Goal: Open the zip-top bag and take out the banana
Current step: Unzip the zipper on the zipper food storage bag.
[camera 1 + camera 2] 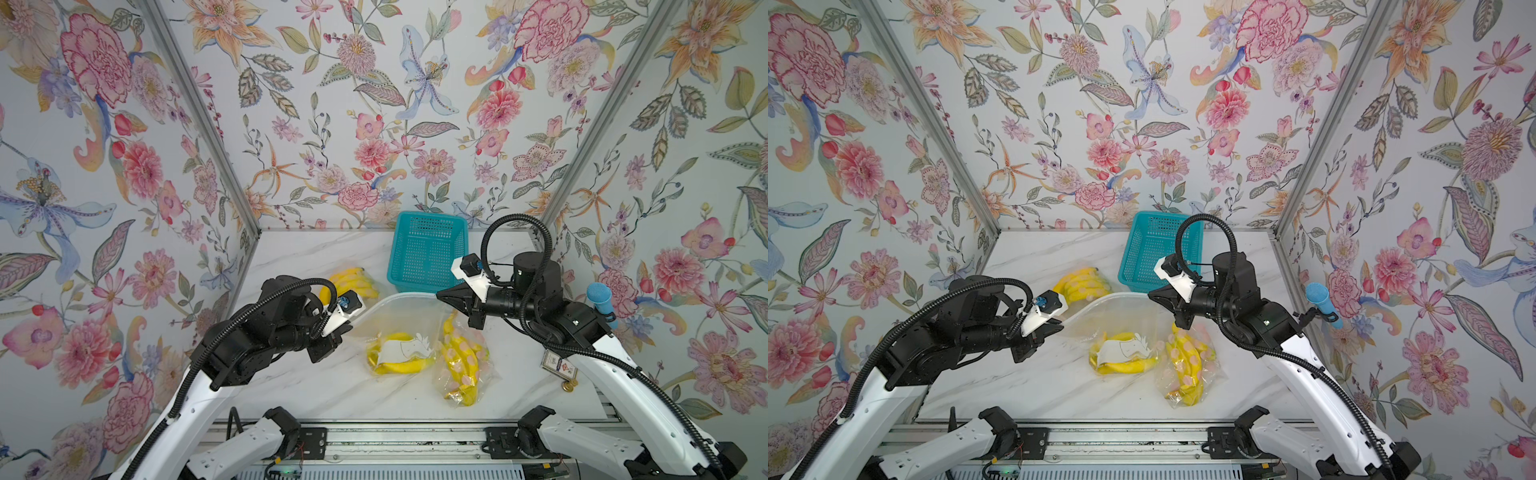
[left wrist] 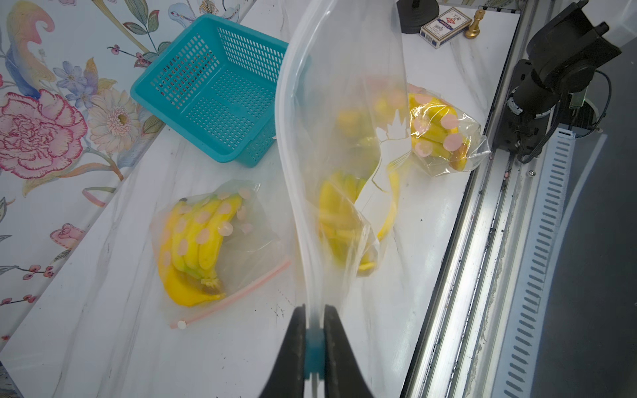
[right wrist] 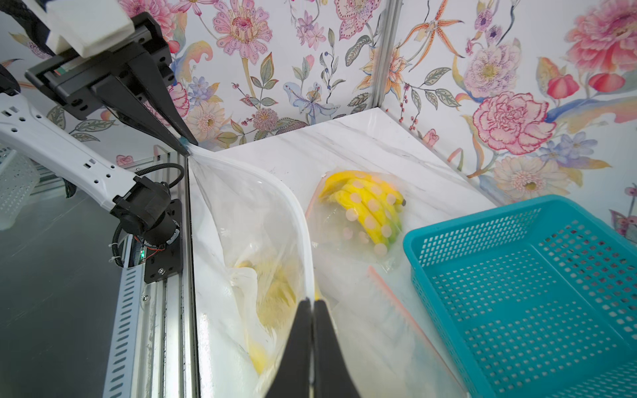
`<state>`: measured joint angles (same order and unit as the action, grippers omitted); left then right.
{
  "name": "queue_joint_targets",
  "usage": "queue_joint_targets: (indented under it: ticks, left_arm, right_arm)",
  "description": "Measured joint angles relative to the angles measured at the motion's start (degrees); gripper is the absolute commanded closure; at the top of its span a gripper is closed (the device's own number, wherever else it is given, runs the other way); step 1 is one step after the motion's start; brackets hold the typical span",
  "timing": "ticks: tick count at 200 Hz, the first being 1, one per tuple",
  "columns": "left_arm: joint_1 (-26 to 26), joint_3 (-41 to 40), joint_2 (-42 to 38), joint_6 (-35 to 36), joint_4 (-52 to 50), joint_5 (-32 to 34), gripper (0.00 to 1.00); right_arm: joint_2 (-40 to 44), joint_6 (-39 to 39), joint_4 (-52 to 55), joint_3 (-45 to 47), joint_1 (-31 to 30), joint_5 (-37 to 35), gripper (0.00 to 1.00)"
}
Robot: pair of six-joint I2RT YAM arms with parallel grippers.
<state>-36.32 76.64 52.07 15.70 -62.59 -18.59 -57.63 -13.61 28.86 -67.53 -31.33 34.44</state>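
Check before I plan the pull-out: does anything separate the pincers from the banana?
Yes: the film of the zip-top bag. The banana sits low inside it; the left pincer and right pincer are both shut on its top strip.

No readable text, label or number anywhere, only blurred print (too small to make out) on the small card box (image 2: 444, 27)

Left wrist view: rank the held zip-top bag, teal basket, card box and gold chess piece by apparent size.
1. zip-top bag, though being nearest the camera inflates it
2. teal basket
3. card box
4. gold chess piece
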Motion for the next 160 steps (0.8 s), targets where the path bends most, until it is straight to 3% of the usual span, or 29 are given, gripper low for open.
queue_joint_targets:
  ticks: [35, 76, 126, 160]
  left_arm:
    - [0.00, 0.42, -0.35, 1.27, -0.81, 0.39, 1.00]
    - [0.00, 0.02, -1.70, 2.43, -0.85, 1.09, 0.99]
    - [0.00, -2.08, -3.02, 5.64, -0.87, 0.76, 0.92]
    - [0.00, -2.80, -2.51, 7.13, -0.81, -0.31, 0.92]
  right_arm:
    - [3.21, 0.04, 1.22, 2.16, 1.66, 1.86, 1.00]
    - [5.75, -1.84, 2.71, 5.73, 1.62, 12.35, 1.00]
    - [5.44, -11.17, 15.06, 9.05, -7.85, 13.33, 1.00]
    - [3.67, -12.26, 15.67, 9.51, -12.87, 10.84, 1.00]
